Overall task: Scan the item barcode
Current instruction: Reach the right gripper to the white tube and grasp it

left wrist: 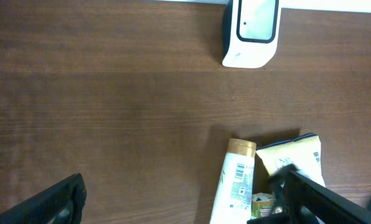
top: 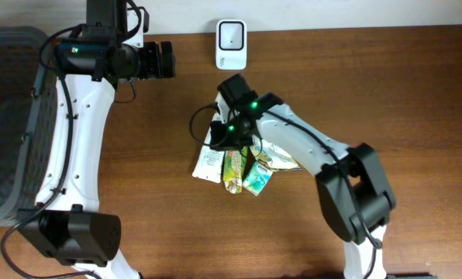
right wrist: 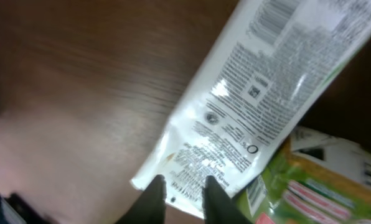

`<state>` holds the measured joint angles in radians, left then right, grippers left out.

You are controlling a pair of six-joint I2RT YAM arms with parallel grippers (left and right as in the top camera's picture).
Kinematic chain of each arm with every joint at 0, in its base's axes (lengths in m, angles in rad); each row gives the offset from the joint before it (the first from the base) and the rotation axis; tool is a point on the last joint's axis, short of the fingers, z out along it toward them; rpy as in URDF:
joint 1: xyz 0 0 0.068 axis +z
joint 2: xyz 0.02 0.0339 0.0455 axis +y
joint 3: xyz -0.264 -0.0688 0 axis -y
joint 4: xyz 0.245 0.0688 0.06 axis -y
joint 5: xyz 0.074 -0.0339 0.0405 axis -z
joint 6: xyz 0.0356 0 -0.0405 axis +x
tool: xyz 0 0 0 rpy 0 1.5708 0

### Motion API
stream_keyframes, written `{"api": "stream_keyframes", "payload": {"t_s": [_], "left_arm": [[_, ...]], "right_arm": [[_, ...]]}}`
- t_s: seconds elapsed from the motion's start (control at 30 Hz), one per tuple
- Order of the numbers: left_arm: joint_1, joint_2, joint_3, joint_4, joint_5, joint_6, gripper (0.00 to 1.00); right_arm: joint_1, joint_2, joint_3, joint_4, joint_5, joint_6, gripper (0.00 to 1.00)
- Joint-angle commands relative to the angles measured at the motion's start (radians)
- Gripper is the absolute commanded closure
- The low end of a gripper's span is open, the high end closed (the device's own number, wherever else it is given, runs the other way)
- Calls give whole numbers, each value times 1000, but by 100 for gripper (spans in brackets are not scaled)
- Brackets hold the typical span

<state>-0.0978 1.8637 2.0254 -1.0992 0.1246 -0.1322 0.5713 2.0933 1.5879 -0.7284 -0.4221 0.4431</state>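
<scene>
Item: a white tube [right wrist: 235,118], soft plastic with a flat crimped end.
Where it is: lying on the desk [top: 386,93] at the left edge of a small pile, against some green pouches [top: 256,177], below the scanner [top: 231,43].
Looks: glossy white, dense with small print. A barcode [left wrist: 238,172] faces upward.
Handling: I'd judge it light and squashy in the body, and slick. The stiff crimped end seems the safest hold.
Right tool [right wrist: 185,198]: fingers drawn close together above the tube and pile, not pinching the tube.
Left tool [top: 167,60]: spread wide, holding nothing, well apart from the pile.
Caution: the gloss may throw glare when the tube faces the scanner.
</scene>
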Motion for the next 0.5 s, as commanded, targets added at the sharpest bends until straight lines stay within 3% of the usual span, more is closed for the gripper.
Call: {"api": "stream_keyframes", "payload": {"t_s": [0.0, 0.17, 0.27, 0.33, 0.43, 0.47], "left_arm": [[3, 4, 2, 2, 10, -2, 1], [3, 4, 2, 2, 10, -2, 1], [3, 4, 2, 2, 10, -2, 1], [3, 4, 2, 2, 10, -2, 1], [3, 4, 2, 2, 10, -2, 1], [3, 4, 2, 2, 10, -2, 1]], "right_arm": [[18, 40, 16, -28, 87, 103, 83], [1, 39, 17, -196, 263, 114, 83], [-29, 39, 17, -229, 273, 77, 79], [-50, 39, 17, -219, 266, 62, 73], [-61, 39, 17, -96, 94, 6, 45], [-61, 40, 17, -50, 35, 6, 41]]}}
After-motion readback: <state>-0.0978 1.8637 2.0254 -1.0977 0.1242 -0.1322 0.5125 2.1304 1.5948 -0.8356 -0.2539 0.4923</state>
